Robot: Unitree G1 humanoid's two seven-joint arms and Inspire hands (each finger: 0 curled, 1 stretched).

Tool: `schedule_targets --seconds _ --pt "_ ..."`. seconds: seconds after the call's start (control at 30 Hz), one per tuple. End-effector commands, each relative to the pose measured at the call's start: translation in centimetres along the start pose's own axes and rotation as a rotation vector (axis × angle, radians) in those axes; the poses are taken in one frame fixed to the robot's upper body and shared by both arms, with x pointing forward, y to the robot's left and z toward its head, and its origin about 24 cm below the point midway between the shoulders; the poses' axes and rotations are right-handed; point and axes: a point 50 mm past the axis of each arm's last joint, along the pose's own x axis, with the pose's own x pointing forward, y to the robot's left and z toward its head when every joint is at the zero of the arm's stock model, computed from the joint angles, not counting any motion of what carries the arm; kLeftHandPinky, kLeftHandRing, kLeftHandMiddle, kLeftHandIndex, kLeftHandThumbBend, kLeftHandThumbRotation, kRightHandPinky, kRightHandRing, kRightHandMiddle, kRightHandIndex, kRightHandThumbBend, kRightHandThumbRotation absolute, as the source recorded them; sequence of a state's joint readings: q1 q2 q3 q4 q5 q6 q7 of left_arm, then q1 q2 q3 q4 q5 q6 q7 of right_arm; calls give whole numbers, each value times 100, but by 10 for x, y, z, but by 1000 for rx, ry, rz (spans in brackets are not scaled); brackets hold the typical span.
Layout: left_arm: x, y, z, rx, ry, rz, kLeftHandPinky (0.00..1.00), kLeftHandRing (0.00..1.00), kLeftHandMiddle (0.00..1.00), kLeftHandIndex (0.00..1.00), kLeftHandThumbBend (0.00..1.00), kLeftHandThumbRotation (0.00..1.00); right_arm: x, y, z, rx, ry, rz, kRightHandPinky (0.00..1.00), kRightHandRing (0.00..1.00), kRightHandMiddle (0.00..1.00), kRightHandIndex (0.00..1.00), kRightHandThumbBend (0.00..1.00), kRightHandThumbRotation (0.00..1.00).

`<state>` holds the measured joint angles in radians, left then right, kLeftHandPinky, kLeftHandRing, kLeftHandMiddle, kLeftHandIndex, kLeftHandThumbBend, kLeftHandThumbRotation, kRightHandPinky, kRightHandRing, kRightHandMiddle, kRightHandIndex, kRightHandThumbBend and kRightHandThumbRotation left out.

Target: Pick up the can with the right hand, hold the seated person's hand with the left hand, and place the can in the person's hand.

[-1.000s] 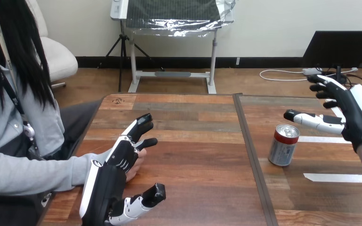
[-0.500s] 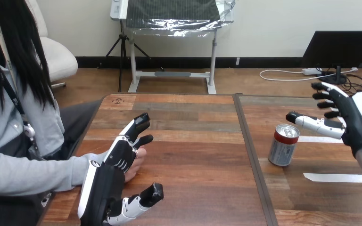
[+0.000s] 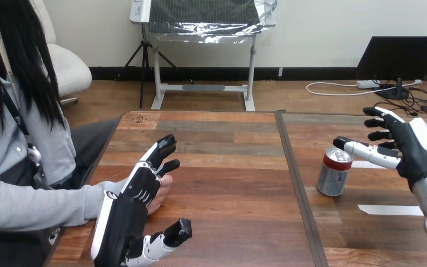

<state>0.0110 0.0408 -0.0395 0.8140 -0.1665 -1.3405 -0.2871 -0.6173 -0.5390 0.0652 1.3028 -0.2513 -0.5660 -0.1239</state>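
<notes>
A silver can [image 3: 333, 172] with a red band at its top stands upright on the right half of the wooden table [image 3: 233, 183]. My right hand [image 3: 410, 146] hovers just right of the can, open, fingers spread; its thumb [image 3: 361, 149] reaches to just above the can's rim. At the left, my left hand [image 3: 123, 219] is open, with straight fingers [image 3: 154, 162] raised in front of the person's hand [image 3: 160, 192] and the thumb held apart below. The person's hand rests on the table and is mostly hidden behind my fingers. I cannot tell whether they touch.
The person sits at the table's left side, their grey-sleeved forearm [image 3: 28, 206] along the near left edge. Two strips of white tape [image 3: 390, 209] lie on the table right of the can. A dark seam [image 3: 296, 183] divides the tabletop.
My right hand has come down and leftward toward the can, bringing the thumb over its rim. The left hand and the person's hand have barely moved.
</notes>
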Motion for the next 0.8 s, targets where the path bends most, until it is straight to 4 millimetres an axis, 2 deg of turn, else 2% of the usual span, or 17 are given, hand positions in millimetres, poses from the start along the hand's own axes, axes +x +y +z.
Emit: schedule_targets --seconds 0.0,0.1,0.23,0.57,0.77 --pt "12 0 8 -3 -76 -10 83 91 91 87 99 64 12 -4 20 33 -54 -31 69 75 82 87 100 58" --pt "11 0 8 -6 -73 -7 83 91 91 87 99 64 12 -3 19 23 -44 -26 67 74 82 87 100 59" --pt "10 0 8 -11 -72 -5 85 90 90 86 99 63 12 -2 17 17 -32 -20 59 67 81 87 100 59" --pt "8 1 9 -13 -70 -6 85 90 90 86 99 63 11 2 15 -8 -17 -1 46 57 79 86 100 58" --pt "7 1 9 -8 -72 -5 83 90 90 86 99 64 10 5 13 4 -1 21 51 62 78 86 100 56"
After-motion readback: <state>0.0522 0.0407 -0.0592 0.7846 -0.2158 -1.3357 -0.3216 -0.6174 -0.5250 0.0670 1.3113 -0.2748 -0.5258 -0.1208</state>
